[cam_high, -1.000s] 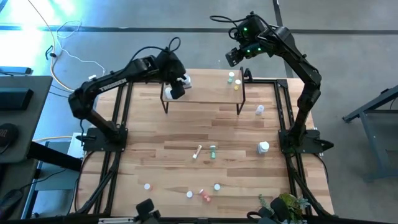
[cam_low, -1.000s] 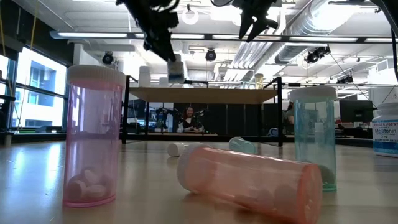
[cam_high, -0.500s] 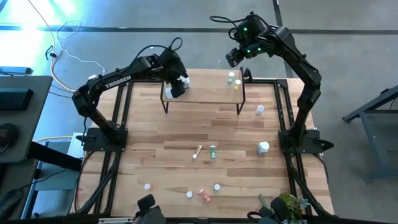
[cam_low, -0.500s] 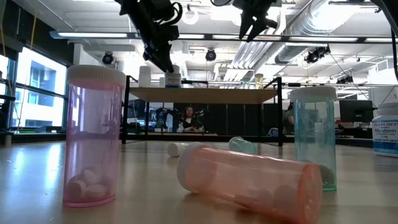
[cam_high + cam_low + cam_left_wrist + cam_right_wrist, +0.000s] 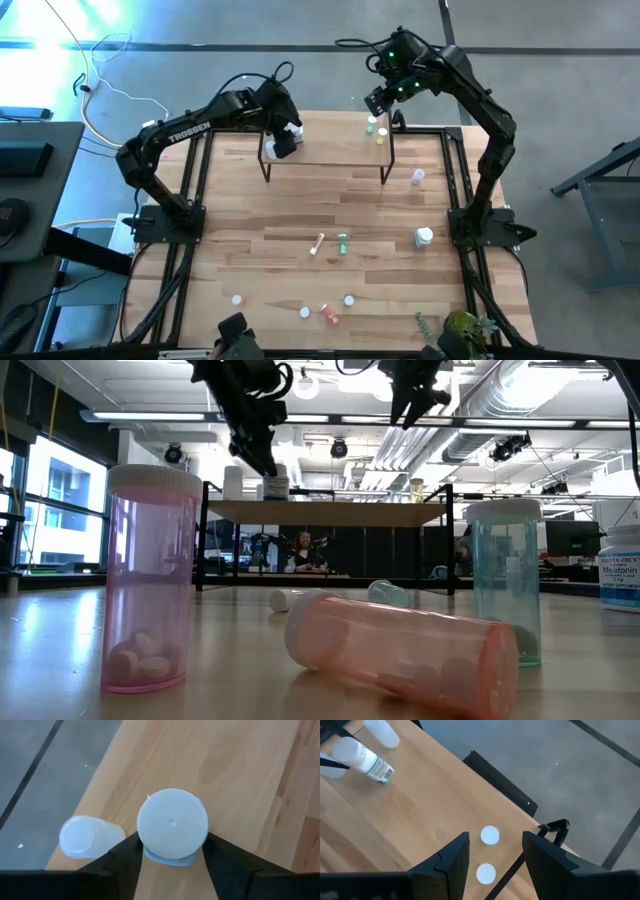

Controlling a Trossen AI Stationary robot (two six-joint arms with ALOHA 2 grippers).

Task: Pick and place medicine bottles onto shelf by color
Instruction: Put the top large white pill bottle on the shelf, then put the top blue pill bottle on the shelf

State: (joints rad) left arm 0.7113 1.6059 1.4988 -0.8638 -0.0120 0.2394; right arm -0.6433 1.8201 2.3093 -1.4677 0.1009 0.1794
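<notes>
The shelf (image 5: 325, 148) stands at the table's far middle. My left gripper (image 5: 284, 142) is over its left end, letting go of a white bottle (image 5: 172, 823) with a blue label, which stands on the shelf board (image 5: 277, 487). A second white bottle (image 5: 82, 837) stands beside it. My right gripper (image 5: 379, 100) is open and empty, above the shelf's right end. Two small white-capped bottles (image 5: 490, 835) (image 5: 486, 872) stand on the board under it; they also show in the high view (image 5: 372, 125). My left gripper is letting go of the white bottle between its two fingers, one finger (image 5: 125, 857) on each side of the body just under the cap (image 5: 200, 845). The fingers come from above, pointing down. The bottle is upright, its base on the shelf board.
Loose bottles lie on the table: two at the middle (image 5: 317, 243) (image 5: 343, 243), two near the right edge (image 5: 425, 237) (image 5: 418, 177), several along the near edge (image 5: 328, 316). Close to the low camera are an upright pink bottle (image 5: 150, 590), a lying pink one (image 5: 400, 650) and a teal one (image 5: 503, 580).
My left gripper has gone down with the white bottle, which was clear of the shelf and now stands on its left end beside the other white bottle. My right gripper has shifted slightly toward the shelf's right end.
</notes>
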